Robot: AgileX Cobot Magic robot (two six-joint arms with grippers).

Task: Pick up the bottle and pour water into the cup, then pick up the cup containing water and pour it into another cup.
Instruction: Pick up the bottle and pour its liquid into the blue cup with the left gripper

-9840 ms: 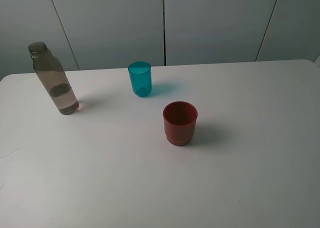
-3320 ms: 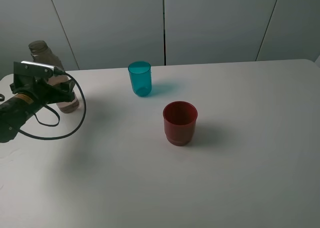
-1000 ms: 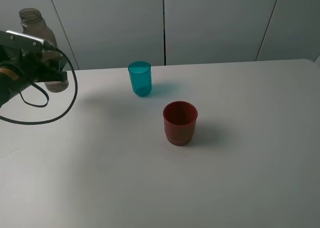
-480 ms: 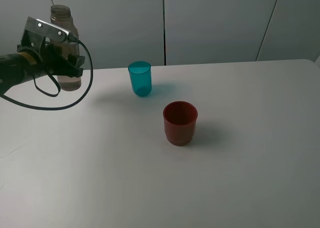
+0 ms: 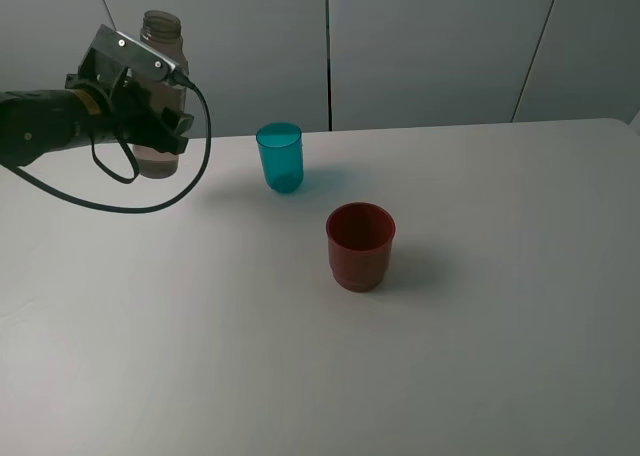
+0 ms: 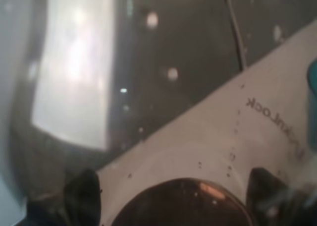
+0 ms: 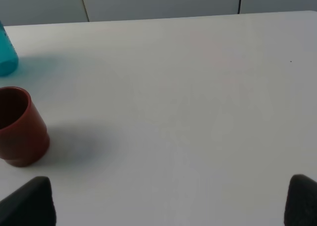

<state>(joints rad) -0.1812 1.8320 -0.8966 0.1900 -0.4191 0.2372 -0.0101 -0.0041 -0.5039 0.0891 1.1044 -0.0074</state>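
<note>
The smoky grey-brown bottle point(image 5: 163, 36) hangs upright above the table's back left, held around its body by my left gripper point(image 5: 150, 126). In the left wrist view the bottle point(image 6: 173, 137) fills the picture between the two fingers point(image 6: 81, 191), with some water in its bottom. The teal cup point(image 5: 280, 156) stands upright to the right of the bottle, apart from it. The dark red cup point(image 5: 360, 246) stands nearer the middle, and shows in the right wrist view point(image 7: 20, 124) with the teal cup point(image 7: 6, 57). My right gripper point(image 7: 166, 203) is open, empty and high over the table's right side.
The white table point(image 5: 500, 326) has grey wall panels behind it. The left arm's black cable point(image 5: 150, 201) loops down below the gripper. The table's back edge runs just behind the teal cup.
My left gripper has carried the bottle up and to the right, toward the teal cup. Both cups have stayed in place.
</note>
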